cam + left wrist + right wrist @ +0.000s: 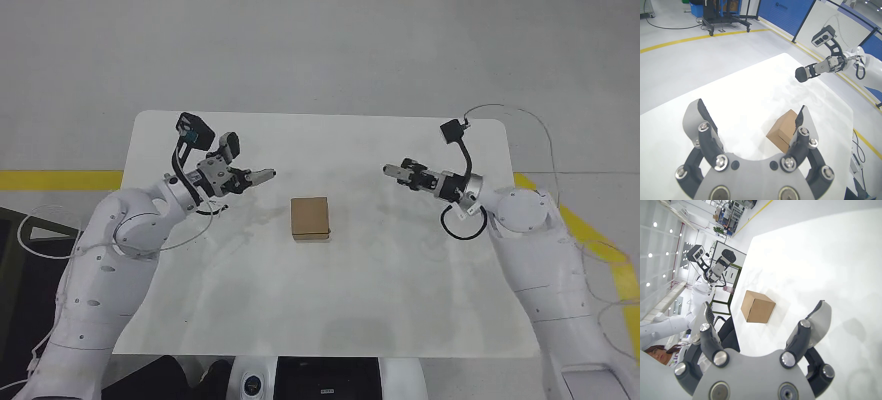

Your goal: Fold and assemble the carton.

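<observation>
Cardboard carton (310, 217) sits closed at the middle of the top view frame, a plain brown box resting flat on the white surface (400, 300). Every flap I can see is shut, so I cannot tell what, if anything, is inside. From above it reads as a matte square with a darker strip along its lower edge. The left wrist view gives me more: two side faces meeting at a crisp corner, and a thin seam (782, 137) stepping across one face where panels overlap. The right wrist view shows three smooth faces with sharp edges and a soft shadow on the surface beside the box.

My left claw (262, 176) hangs at the left centre of the top frame, tips pointing towards the carton and well apart from it. Its fingers (691, 117) are spread wide, grey metal plates lined with rough black padding, holding nothing. My right claw (390, 171) hangs at the right centre, also aimed inward and well apart from the box. Its own wrist view shows its two fingers wide apart and bare, while the left wrist view catches it edge-on as one rounded black pad (800, 74).
</observation>
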